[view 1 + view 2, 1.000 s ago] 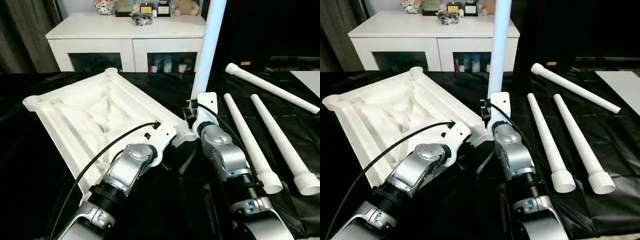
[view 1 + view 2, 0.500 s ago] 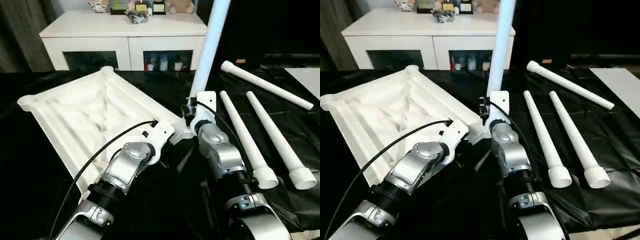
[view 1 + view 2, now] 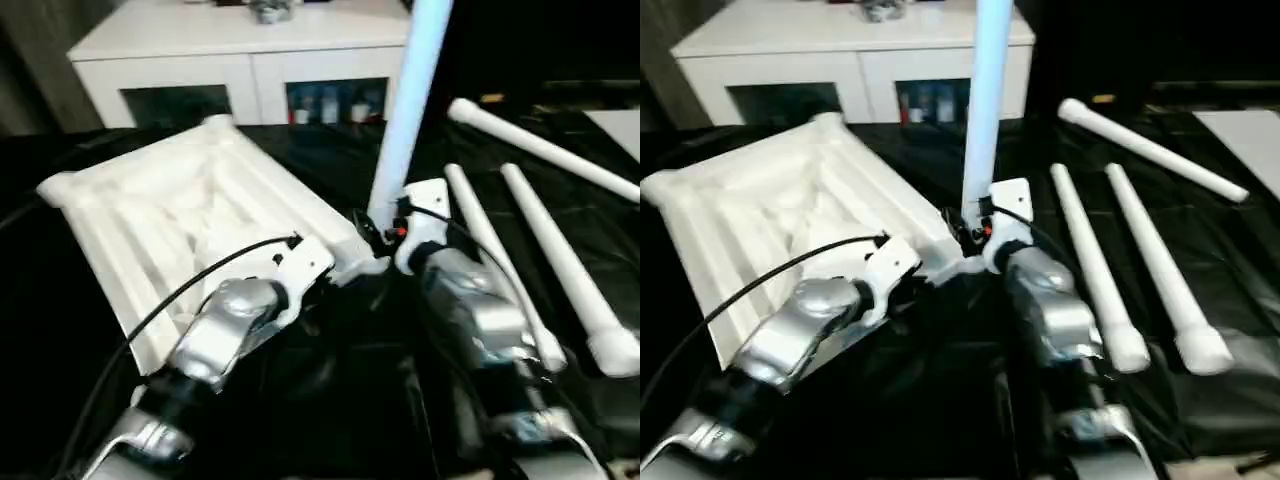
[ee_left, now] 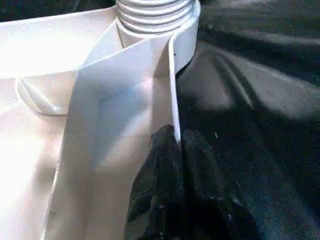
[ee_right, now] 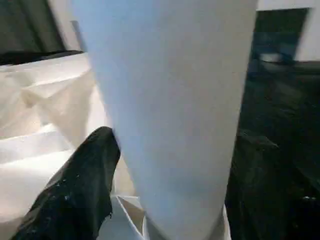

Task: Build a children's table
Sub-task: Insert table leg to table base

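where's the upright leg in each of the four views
Left eye view: the upright leg rises from the picture's middle to its top edge.
Right eye view: upright leg, centre, up to the top edge.
Left wrist view: its ribbed base stands in the corner socket.
Right wrist view: it fills the middle.
Shared landmark: the table top with that corner socket.

White tabletop (image 3: 180, 210), white legs (image 3: 560, 260), black cloth (image 3: 340, 400).

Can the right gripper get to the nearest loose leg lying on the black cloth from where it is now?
Probably yes. The right gripper stands around the upright leg, and the nearest loose leg lies just beside that arm on the black cloth with nothing between them.
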